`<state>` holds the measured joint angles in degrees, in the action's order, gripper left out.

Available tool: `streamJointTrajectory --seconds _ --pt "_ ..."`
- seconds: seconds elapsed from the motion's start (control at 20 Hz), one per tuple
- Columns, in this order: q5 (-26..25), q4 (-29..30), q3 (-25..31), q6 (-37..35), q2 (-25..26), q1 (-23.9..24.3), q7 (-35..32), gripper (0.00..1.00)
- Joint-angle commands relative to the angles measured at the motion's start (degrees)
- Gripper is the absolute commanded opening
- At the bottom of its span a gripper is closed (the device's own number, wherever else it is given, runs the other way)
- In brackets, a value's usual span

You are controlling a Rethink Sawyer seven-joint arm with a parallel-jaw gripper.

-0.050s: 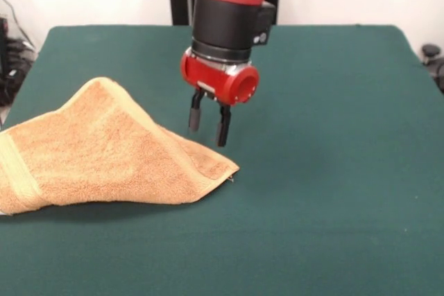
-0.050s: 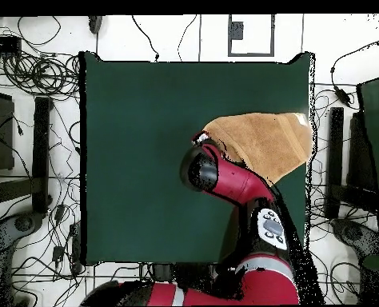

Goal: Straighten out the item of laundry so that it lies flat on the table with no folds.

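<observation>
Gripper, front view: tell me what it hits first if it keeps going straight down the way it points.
Probably the towel. The gripper points down with its fingers apart, above the towel's folded corner by the bare table. Depth is unclear, so it may land right at the cloth's edge.

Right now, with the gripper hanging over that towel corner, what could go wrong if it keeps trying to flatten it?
The towel lies folded at the edge of the table, one banded end reaching the rim, so a pull that way could drag it off. The gripper is open just above the pointed corner; closing there might pinch two layers and carry the fold along rather than opening it. Coming down too far, the fingertips could press into the felt top.
</observation>
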<state>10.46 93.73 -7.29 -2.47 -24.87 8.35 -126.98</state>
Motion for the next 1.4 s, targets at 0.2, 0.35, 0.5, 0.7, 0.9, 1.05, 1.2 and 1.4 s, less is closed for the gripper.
streamJointTrajectory --seconds 0.2,0.35,0.5,0.7,0.9,1.05,1.2,1.4 --pt "6.4 -6.8 1.9 4.6 7.3 -1.8 -10.9 1.00" --pt "7.1 -7.9 2.7 4.9 8.6 -1.8 -10.8 1.00" --pt "8.3 -8.2 2.9 5.0 8.9 -2.5 -11.3 1.00" --pt "9.4 -9.8 3.5 4.1 10.4 -2.9 -10.6 1.00" --pt "10.4 -12.8 3.9 1.6 13.7 -3.3 -9.1 1.00" --pt "11.6 -16.5 -0.7 -6.2 15.8 -6.2 -7.8 1.00" --pt "10.3 -21.8 -7.7 -17.1 18.0 -9.8 -6.3 1.00" --pt "8.1 -24.2 -10.5 -21.7 19.2 -11.2 -6.2 1.00"
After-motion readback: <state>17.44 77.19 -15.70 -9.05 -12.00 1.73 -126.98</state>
